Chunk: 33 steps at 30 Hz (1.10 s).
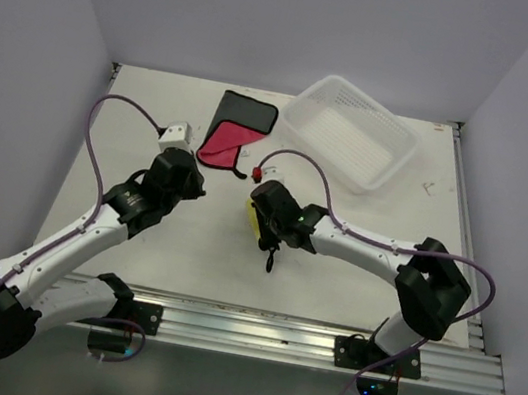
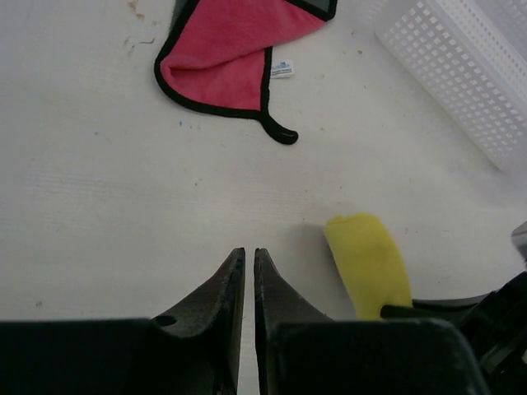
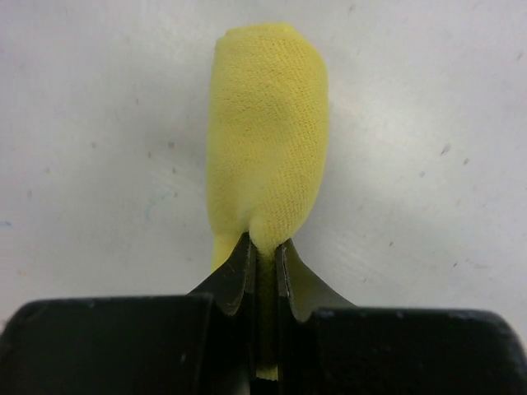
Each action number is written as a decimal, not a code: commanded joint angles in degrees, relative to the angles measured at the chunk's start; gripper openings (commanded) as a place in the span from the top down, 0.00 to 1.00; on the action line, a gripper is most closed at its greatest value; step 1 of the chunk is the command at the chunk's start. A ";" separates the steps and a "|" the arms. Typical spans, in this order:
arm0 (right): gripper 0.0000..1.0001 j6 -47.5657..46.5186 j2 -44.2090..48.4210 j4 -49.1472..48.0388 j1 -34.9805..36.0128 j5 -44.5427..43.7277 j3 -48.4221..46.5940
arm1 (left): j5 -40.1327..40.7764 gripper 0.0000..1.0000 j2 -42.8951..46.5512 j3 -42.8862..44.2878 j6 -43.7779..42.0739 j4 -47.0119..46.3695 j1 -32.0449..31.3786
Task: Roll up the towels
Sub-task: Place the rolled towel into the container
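Note:
A rolled yellow towel is lifted off the white table, and my right gripper is shut on its near end, cloth pinched between the jaws. From above, that gripper sits mid-table over the yellow towel. A pink towel with black trim lies folded flat further back. My left gripper hovers over bare table with only a hairline slit between its fingers and nothing in them. From it, the yellow towel is just to the right and the pink towel ahead. In the top view the left gripper is left of the right one.
A white perforated plastic basket stands at the back right, its wall showing in the left wrist view. Purple cables loop over both arms. An aluminium rail runs along the table's near edge.

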<state>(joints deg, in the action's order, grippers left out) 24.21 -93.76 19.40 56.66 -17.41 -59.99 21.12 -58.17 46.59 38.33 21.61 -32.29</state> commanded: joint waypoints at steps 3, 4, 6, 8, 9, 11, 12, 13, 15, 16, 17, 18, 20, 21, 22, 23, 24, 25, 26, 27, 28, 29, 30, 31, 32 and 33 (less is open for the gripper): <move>1.00 -5.83 -2.21 2.13 -7.86 1.41 -11.54 | 3.31 0.87 -0.80 3.25 -4.40 1.51 1.35; 1.00 -6.19 -2.83 2.48 -9.19 2.02 -13.21 | 3.40 0.87 -1.15 3.42 -4.66 1.42 1.53; 1.00 -7.15 -3.97 3.63 -12.96 3.87 -18.39 | 3.31 0.87 -1.94 4.04 -5.71 1.33 2.32; 1.00 -8.12 -6.08 4.33 -15.34 4.49 -23.91 | 3.31 0.87 -2.82 4.65 -6.77 1.33 3.28; 1.00 -8.21 -6.96 4.51 -17.97 5.71 -25.86 | 3.22 0.87 -3.00 4.74 -7.21 1.16 3.46; 1.00 -8.30 -9.24 4.77 -20.35 6.33 -31.38 | 3.13 0.87 -3.96 4.83 -8.35 0.63 4.34; 1.00 -8.12 -9.95 4.86 -22.98 6.86 -33.16 | 3.05 0.87 -4.23 4.83 -8.62 0.46 4.61; 1.00 -7.86 -11.52 4.69 -24.39 7.12 -34.83 | 2.96 0.87 -4.58 4.74 -9.32 -0.07 4.96; 1.00 -6.72 -13.20 4.51 -28.42 7.74 -39.58 | 2.17 0.87 -5.72 4.56 -9.67 -0.51 5.92; 1.00 -5.59 -14.25 4.25 -29.84 8.61 -41.07 | 1.91 0.87 -6.07 4.56 -9.85 -0.69 6.54; 1.00 -4.96 -15.74 3.98 -30.99 8.53 -43.35 | 0.95 0.87 -6.68 4.56 -9.94 -0.86 6.72; 1.00 -4.44 -16.63 3.37 -33.35 8.53 -44.16 | 0.59 0.87 -6.86 4.48 -9.94 -1.04 6.98; 1.00 -2.42 -19.08 1.44 -35.56 8.71 -45.65 | -0.20 0.87 -7.74 4.21 -10.03 -1.83 7.42; 1.00 -1.80 -19.79 0.82 -37.40 8.97 -45.83 | -0.38 0.87 -8.01 4.21 -10.11 -2.00 7.51; 1.00 -0.14 -20.41 -0.75 -38.29 9.15 -45.66 | -0.99 0.87 -8.62 4.21 -10.11 -2.27 7.86; 1.00 0.57 -21.28 -1.46 -39.08 9.50 -45.40 | -1.35 0.87 -8.97 4.13 -10.11 -2.44 7.95; 1.00 1.10 -22.51 -2.08 -40.30 9.59 -45.05 | -1.61 0.88 -9.32 4.12 -10.11 -2.71 8.12; 1.00 2.06 -23.13 -3.39 -40.66 9.41 -44.52 | -1.96 0.88 -9.59 4.04 -10.11 -2.80 8.21; 1.00 2.16 -23.57 -4.45 -41.02 9.15 -42.86 | -2.23 0.88 -10.03 4.04 -10.11 -2.88 8.47; 1.00 2.16 -24.36 -5.41 -41.37 8.80 -41.89 | -2.40 0.89 -10.12 3.78 -10.11 -3.15 8.56; 1.00 2.25 -24.80 -6.12 -41.63 8.62 -40.92 | -2.58 0.89 -10.21 3.51 -10.11 -3.24 8.74; 1.00 2.86 -25.07 -7.69 -41.98 9.06 -38.91 | -2.75 0.89 -10.21 3.34 -10.11 -3.41 8.83; 1.00 3.30 -25.42 -8.49 -42.86 9.15 -37.85 | -3.02 0.89 -10.21 3.25 -10.11 -3.59 8.91; 1.00 4.09 -25.51 -9.98 -43.30 9.15 -36.70 | -3.19 0.89 -10.29 2.98 -10.11 -3.85 8.91; 1.00 4.53 -25.43 -10.52 -43.65 9.06 -34.34 | -3.37 0.89 -10.38 2.90 -10.11 -3.85 9.00; 1.00 4.97 -25.34 -10.96 -44.61 9.06 -33.36 | -3.46 0.89 -10.47 2.81 -10.11 -3.94 9.00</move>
<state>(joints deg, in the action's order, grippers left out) 26.41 -119.50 13.72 13.47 -9.19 -96.07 18.72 -68.55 49.08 29.34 20.62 -23.88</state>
